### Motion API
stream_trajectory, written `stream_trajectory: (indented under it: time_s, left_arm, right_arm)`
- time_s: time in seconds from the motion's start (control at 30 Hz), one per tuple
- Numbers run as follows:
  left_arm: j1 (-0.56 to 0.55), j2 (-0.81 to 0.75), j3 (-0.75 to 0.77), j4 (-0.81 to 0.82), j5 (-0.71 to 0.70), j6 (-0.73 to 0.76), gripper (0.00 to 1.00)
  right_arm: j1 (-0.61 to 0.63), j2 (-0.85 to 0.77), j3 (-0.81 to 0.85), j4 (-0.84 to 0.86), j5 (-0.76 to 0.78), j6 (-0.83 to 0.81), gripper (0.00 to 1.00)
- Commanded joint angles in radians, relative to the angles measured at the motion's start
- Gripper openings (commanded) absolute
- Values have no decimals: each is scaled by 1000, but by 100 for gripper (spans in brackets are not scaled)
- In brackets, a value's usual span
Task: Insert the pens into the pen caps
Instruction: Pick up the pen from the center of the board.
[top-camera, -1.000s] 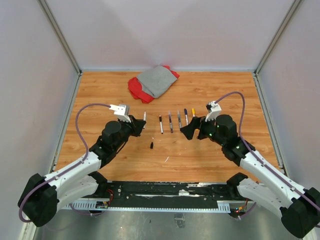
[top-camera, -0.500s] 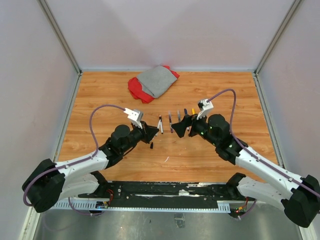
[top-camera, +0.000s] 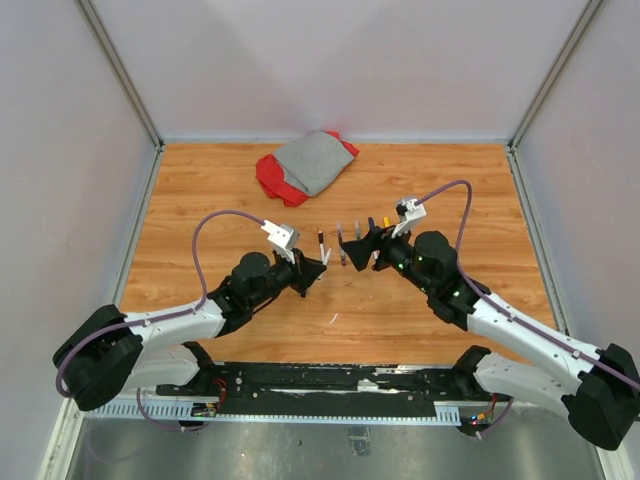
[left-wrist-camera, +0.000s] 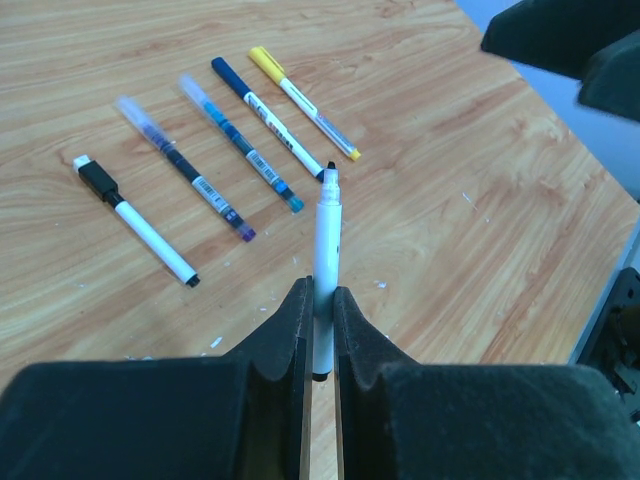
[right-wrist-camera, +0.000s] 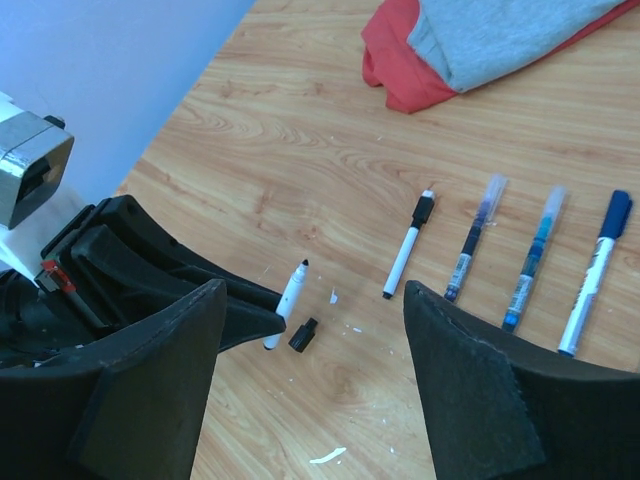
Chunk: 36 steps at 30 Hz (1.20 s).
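My left gripper (left-wrist-camera: 320, 300) is shut on an uncapped white pen (left-wrist-camera: 326, 230), whose dark tip points away from the wrist. In the right wrist view this held pen (right-wrist-camera: 290, 292) hangs low over the wood, just left of a loose black pen cap (right-wrist-camera: 303, 335) lying on the table. My right gripper (right-wrist-camera: 312, 292) is open and empty above them. Several capped pens lie in a row: white with a black cap (left-wrist-camera: 135, 220), two clear-capped (left-wrist-camera: 185, 170) (left-wrist-camera: 240, 145), dark blue (left-wrist-camera: 270, 105), yellow (left-wrist-camera: 305, 105). From above, the left gripper (top-camera: 316, 268) and the right gripper (top-camera: 358, 246) nearly face each other.
A grey cloth over a red one (top-camera: 305, 165) lies at the back of the wooden table (top-camera: 200, 200). A white scrap (right-wrist-camera: 330, 455) and small white flecks lie near the cap. Pale walls close in on both sides and the back.
The left arm has swung right with the pen, bringing it over the loose cap. The right gripper has moved left over the row of pens, and its jaws stand a little narrower.
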Motion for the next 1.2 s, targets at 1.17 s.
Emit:
stream_trajectory:
  time_s: [1.17]
  left_arm:
    - [-20,22,27,64,-1,34,0]
  right_arm:
    - [32,327,44,207,-78,294,57]
